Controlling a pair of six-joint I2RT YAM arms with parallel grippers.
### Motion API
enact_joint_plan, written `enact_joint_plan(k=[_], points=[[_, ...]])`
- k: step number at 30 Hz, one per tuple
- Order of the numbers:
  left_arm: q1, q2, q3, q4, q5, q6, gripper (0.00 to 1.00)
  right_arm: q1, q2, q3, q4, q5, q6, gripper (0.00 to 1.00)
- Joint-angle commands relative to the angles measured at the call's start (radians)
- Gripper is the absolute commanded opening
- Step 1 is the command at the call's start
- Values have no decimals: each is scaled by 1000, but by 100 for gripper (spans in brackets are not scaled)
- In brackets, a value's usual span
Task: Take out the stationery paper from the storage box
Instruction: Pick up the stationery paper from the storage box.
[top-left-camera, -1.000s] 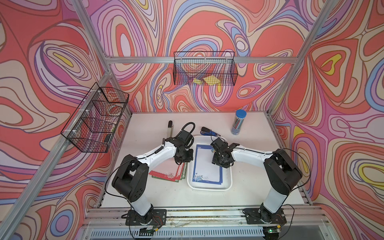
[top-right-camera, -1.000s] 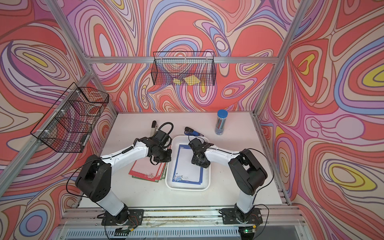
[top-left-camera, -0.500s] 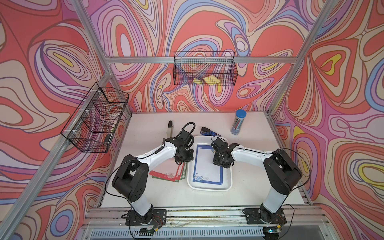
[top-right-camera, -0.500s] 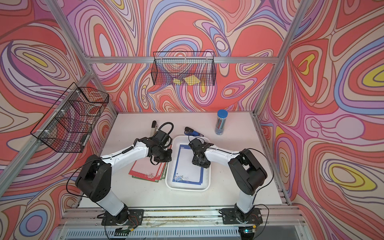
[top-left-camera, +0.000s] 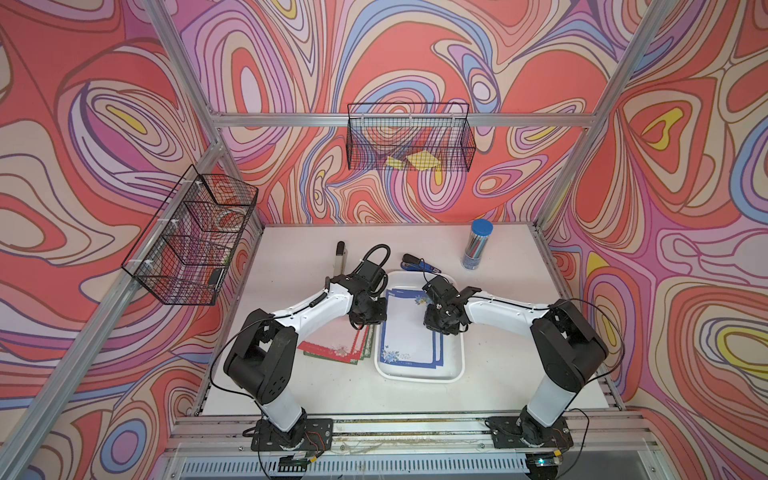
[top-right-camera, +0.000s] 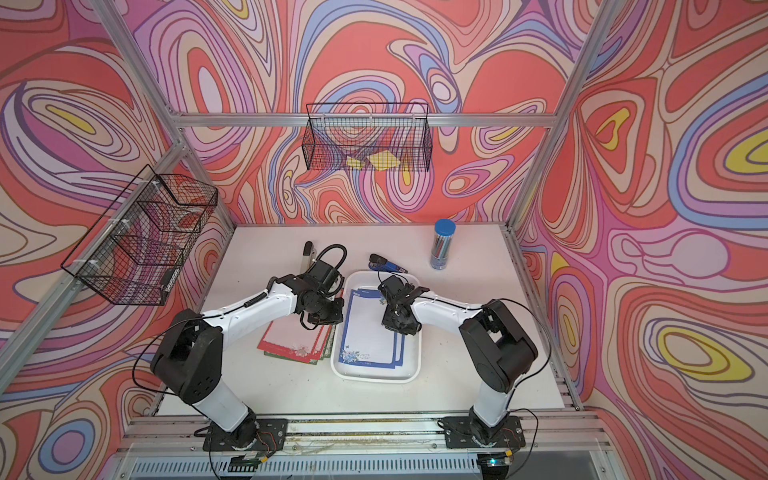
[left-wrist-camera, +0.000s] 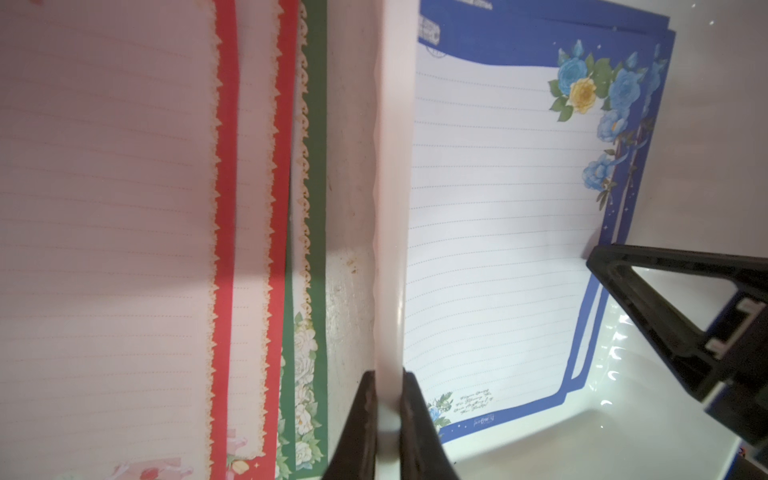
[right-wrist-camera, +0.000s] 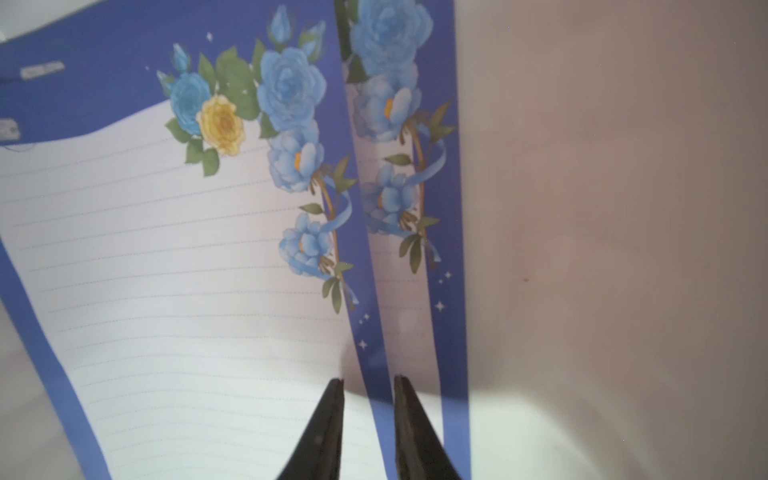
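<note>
Now, blue stationery paper (top-left-camera: 409, 328) inside storage box (top-left-camera: 419, 377).

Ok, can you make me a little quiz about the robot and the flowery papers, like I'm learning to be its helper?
1. True or false: the left gripper is shut on the rim of the storage box.
2. What colour is the border of the stationery paper lying in the box? A) red B) blue C) green
3. Where do the red-bordered sheets lie?

Key: 1 true. 2 B. 3 on the table, beside the box and outside it.
</note>
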Motion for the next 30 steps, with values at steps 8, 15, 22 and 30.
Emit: enact_joint_plan(k=[8, 15, 22, 30], points=[[3, 22, -24, -20, -1, -2, 11, -3, -92, -40, 73, -101, -19, 19], [3, 27, -23, -22, -5, 2, 11, -5, -120, -103, 160, -193, -25, 14], [3, 32, -24, -25, -12, 4, 11, -16, -175, -184, 270, -255, -13, 12], [3, 34, -32, -28, -12, 6, 11, -26, -262, -308, 475, -288, 35, 22]])
